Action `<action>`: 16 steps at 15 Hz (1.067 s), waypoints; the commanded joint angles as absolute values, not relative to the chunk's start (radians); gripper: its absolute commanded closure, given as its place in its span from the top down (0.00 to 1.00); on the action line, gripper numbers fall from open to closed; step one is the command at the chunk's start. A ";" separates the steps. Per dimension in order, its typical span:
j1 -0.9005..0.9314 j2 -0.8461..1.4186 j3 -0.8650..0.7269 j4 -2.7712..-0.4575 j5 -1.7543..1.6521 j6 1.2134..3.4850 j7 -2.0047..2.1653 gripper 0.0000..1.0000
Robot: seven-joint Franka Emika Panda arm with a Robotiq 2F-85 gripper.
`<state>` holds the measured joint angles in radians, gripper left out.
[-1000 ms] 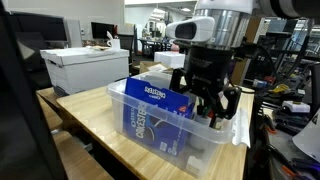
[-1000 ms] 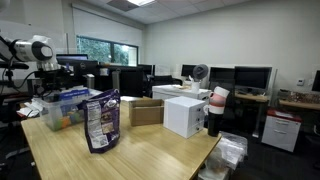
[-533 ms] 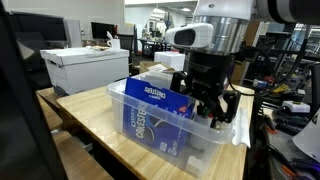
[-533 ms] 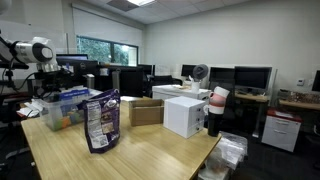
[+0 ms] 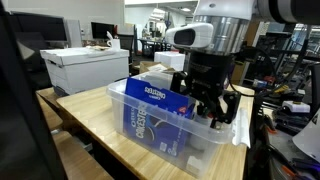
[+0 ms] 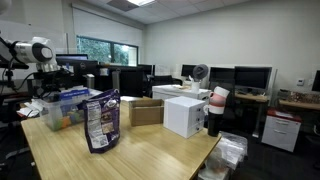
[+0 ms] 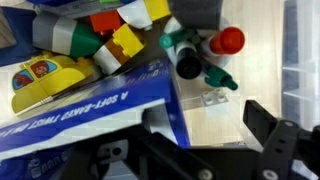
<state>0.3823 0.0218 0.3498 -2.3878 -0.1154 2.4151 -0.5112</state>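
Note:
My gripper (image 5: 210, 107) hangs inside a clear plastic bin (image 5: 222, 148) on the wooden table, with its fingers spread open and nothing between them. In the wrist view the gripper (image 7: 205, 135) is over the bin's bare floor, right beside the edge of a blue snack box (image 7: 90, 115) that lies in the bin (image 5: 152, 108). Beyond it lie green markers (image 7: 200, 62), a red-capped marker (image 7: 230, 40), coloured blocks (image 7: 120, 38) and a yellow toy (image 7: 40, 80). The bin also shows in an exterior view (image 6: 60, 112).
A dark snack bag (image 6: 98, 120) stands upright on the table near the bin. A cardboard box (image 6: 147, 112) and a white box (image 6: 183, 115) stand further along. Another white box (image 5: 85, 68) sits on the table behind the bin. Desks and monitors fill the room.
The arm has shifted slightly over the bin during the first half second, then stayed still. The things in the bin have not moved.

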 commanded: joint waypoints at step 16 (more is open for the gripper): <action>0.360 0.067 0.342 -2.376 -0.128 2.445 -0.433 1.00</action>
<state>0.3784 0.0316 0.3420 -2.3799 -0.1263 2.4157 -0.4156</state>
